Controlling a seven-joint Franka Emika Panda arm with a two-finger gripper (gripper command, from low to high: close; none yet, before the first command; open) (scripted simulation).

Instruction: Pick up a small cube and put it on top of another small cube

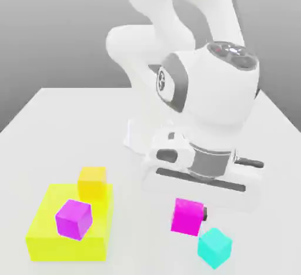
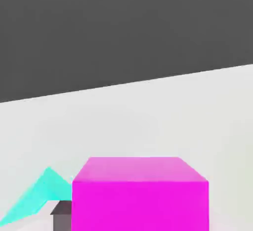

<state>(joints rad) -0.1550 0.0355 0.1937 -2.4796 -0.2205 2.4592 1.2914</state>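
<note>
Cyan cube [image 1: 214, 247], near the desk's [image 1: 64, 121] front edge, stayed bare. Jaws gripped the pink cube [image 1: 187, 215] just beside it; stacking remained.

My own fingers are mostly out of sight here.

The pink cube [image 1: 187, 215] covers all but one dark fingertip [image 1: 204, 213]; in the hand view its lower part is cut off at the edge, and it screens much of the cyan cube [image 2: 43, 191].
</note>
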